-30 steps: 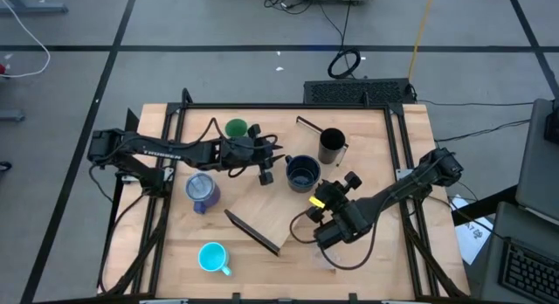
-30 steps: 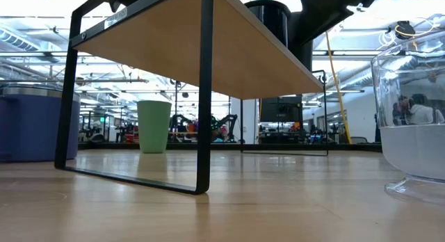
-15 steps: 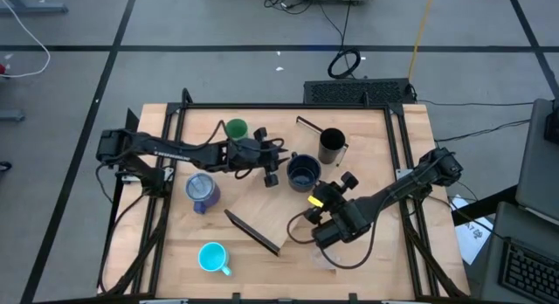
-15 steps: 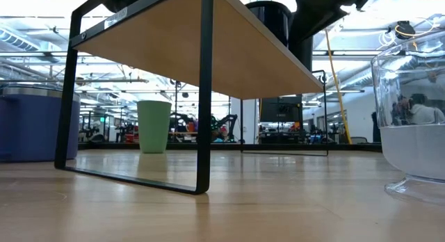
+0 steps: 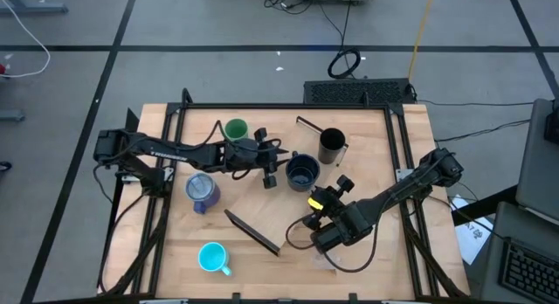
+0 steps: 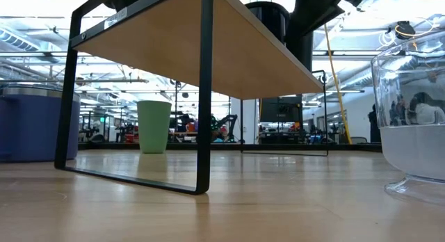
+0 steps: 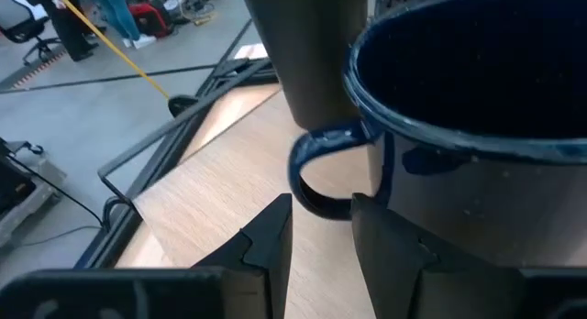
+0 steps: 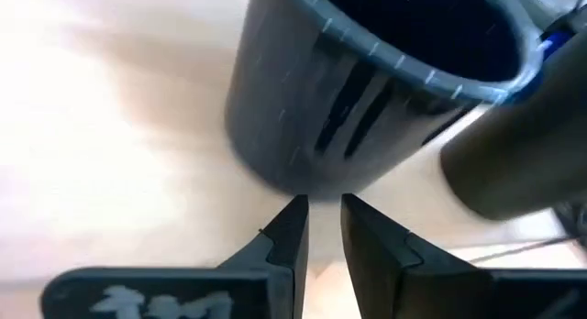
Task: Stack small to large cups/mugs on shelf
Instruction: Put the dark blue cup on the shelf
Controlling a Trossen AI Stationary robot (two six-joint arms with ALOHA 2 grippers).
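Now the left gripper (image 7: 316,229) sits right at the wide black mug (image 5: 302,172), its jaws parted by a narrow gap and holding nothing, the mug's loop handle (image 7: 323,172) just ahead of the fingertips and lined up with that gap. Across the shelf (image 5: 301,218) the right gripper (image 8: 317,229) faces the same mug from the other side, jaws almost closed with only a slit between them, also empty, its tips just short of the mug's wall. That mug looks like speckled enamelware: rigid, probably light for its bulk, glossy and likely slick on the curved wall, so the handle reads as the surer hold; a pinch across the thin rim would be the alternative, though it risks tipping. It stands on the shelf board, with the tall black cup (image 5: 331,146) just beyond it. Off the shelf on the bench (image 5: 175,252), the green tumbler (image 5: 236,129) stands near the left arm, the blue-purple mug (image 5: 202,191) sits below that arm in the high view, and the cyan handled mug (image 5: 212,257) waits toward the front edge. Low down, the clear cup (image 6: 414,124) looms at the right, clear and probably the most fragile or slippery of the lot.
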